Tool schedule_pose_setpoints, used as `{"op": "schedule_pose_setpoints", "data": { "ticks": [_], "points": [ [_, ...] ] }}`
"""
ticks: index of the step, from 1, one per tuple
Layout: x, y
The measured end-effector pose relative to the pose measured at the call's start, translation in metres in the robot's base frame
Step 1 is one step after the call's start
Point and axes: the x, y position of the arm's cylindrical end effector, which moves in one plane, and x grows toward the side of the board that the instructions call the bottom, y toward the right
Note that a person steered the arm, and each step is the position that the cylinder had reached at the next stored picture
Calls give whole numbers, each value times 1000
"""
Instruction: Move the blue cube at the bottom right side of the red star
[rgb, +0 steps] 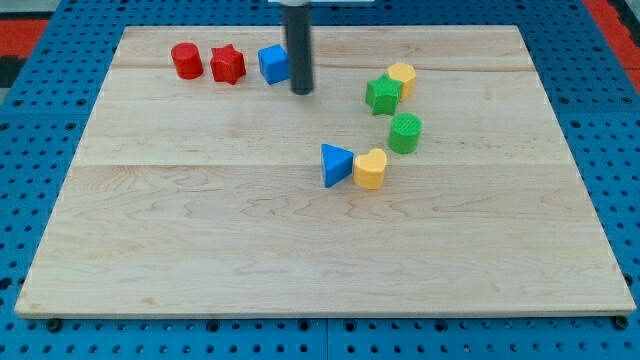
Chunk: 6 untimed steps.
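Note:
The blue cube (273, 63) sits near the view's top, just right of the red star (228, 65), with a small gap between them. My tip (302, 91) is right beside the blue cube, at its lower right edge, close to touching. The rod rises from there to the view's top edge.
A red cylinder (186, 60) stands left of the red star. A green star (382, 95) and a yellow block (402, 77) touch at the upper right. A green cylinder (405, 133) lies below them. A blue triangle (336, 164) and a yellow heart (370, 169) touch at the centre.

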Motion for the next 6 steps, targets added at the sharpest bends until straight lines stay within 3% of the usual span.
{"op": "schedule_pose_setpoints", "data": {
  "ticks": [1,2,4,6],
  "points": [
    [-27,42],
    [-57,40],
    [-60,-42],
    [-37,-77]
  ]
}}
